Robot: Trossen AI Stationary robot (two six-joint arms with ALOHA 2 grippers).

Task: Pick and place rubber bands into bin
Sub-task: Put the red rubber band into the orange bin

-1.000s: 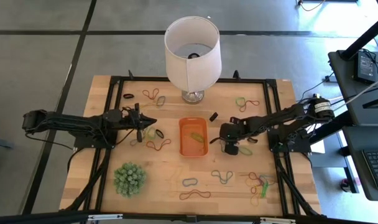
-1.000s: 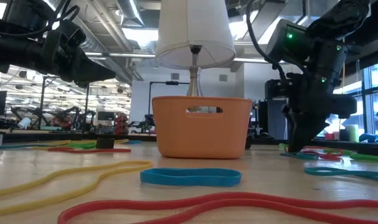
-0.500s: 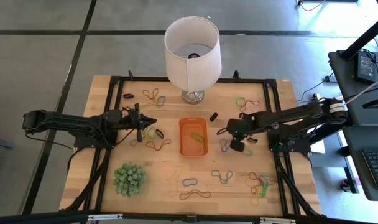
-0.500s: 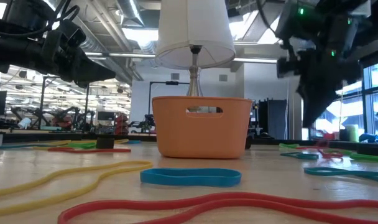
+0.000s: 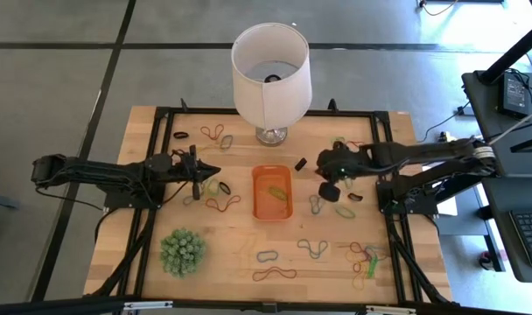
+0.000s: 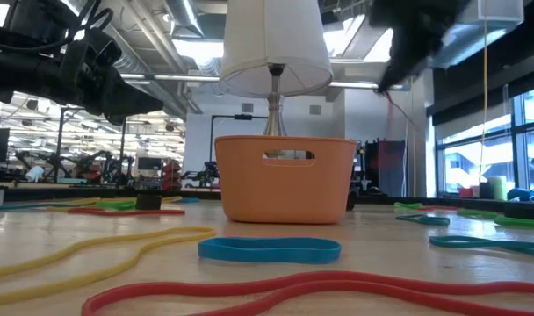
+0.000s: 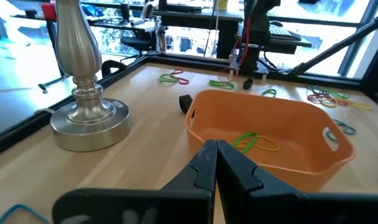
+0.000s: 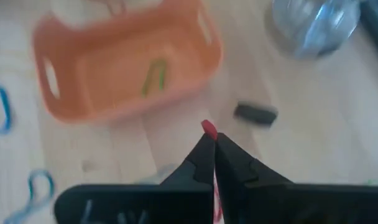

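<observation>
The right gripper (image 8: 214, 146) is seen with its fingers pinched together on a red rubber band (image 8: 209, 129), a short red bit sticking out past the fingertips. In the high view the right gripper (image 5: 323, 166) is held above the table just right of the bin (image 5: 272, 192), near a small black piece (image 5: 300, 164). The right arm (image 5: 415, 156) is stretched nearly straight across from the table's right edge, raised, so only its blurred end shows at the top of the low view. The left gripper (image 7: 215, 152) is closed with nothing held, pointed at the bin, parked to the bin's left with its arm (image 5: 100, 171) laid out from the left edge. A yellow-green band (image 7: 254, 143) lies inside the bin. Other rubber bands (image 5: 314, 248) are scattered on the wooden table (image 5: 222, 258), beside the lamp base (image 7: 89, 118) and the spiky green plant (image 5: 182, 251).
</observation>
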